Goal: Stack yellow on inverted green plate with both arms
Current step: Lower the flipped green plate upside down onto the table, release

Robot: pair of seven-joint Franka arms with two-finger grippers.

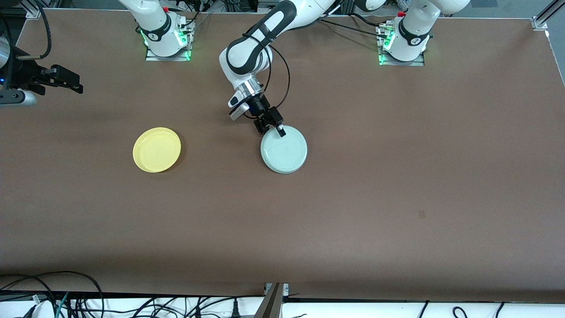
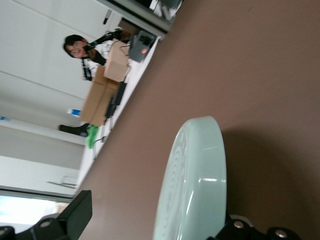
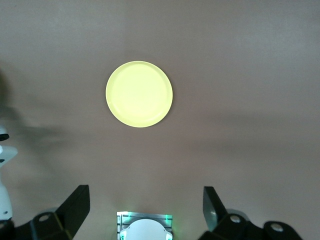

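The pale green plate lies at mid-table with its flat underside up. My left gripper is low at the plate's edge that is farther from the front camera. It is open, with one finger over the rim and the other off the plate. In the left wrist view the green plate stands between the wide-apart fingers, close to one of them. The yellow plate lies rim up toward the right arm's end. My right gripper hangs high, open and empty. The right wrist view looks down on the yellow plate.
The brown table is bare around both plates. The arm bases stand along the table edge farthest from the front camera. Cables lie past the table's front edge.
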